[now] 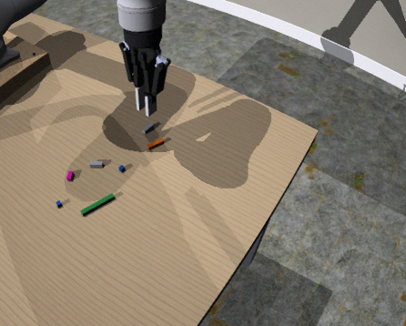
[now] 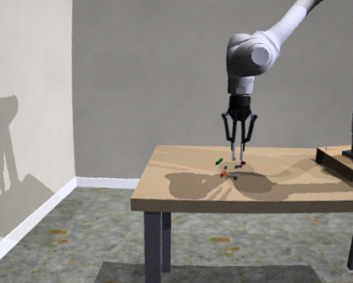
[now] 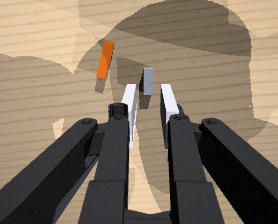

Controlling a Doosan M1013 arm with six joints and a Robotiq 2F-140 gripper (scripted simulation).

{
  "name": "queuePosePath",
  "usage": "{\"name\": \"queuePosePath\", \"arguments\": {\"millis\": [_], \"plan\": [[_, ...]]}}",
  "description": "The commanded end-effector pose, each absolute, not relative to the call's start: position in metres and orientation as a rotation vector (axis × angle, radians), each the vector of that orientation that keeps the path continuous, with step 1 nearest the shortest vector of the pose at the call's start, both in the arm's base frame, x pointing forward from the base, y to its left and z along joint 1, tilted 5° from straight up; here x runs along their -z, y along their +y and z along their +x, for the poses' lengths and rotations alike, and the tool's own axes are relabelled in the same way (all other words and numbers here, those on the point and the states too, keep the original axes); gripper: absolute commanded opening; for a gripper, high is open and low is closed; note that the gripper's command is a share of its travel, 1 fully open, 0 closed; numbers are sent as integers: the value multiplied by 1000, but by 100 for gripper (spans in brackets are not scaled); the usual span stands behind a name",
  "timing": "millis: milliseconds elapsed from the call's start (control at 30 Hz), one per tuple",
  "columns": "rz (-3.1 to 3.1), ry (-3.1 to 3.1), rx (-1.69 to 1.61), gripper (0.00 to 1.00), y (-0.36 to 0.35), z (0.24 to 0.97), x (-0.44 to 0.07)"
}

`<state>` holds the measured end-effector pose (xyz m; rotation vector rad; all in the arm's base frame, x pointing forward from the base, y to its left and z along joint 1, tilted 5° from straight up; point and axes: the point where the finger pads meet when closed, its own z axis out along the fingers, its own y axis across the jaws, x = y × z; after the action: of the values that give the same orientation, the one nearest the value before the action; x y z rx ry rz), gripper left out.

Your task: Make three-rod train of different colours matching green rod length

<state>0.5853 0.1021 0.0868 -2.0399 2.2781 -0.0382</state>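
Note:
My gripper hangs above the table with its fingers narrowed to a small gap and nothing between them. Just beyond and below its fingertips a grey rod lies flat. An orange rod lies close beside it, apart from it. Further left lie a second grey rod, two blue rods, a magenta rod and the green rod. All the rods lie apart from each other.
The wooden table ends at its right edge not far from the orange rod. The arm's raised wooden base block stands at the table's far corner.

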Motion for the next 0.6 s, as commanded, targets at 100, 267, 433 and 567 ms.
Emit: {"name": "queuePosePath", "arguments": {"millis": [100, 267, 433, 567], "plan": [[-2040, 2278, 38, 15, 102, 586, -82], [-2040, 2278, 38, 15, 102, 586, -78], [-2040, 2278, 38, 15, 103, 587, -70], [-2040, 2278, 38, 15, 103, 587, -64]]}}
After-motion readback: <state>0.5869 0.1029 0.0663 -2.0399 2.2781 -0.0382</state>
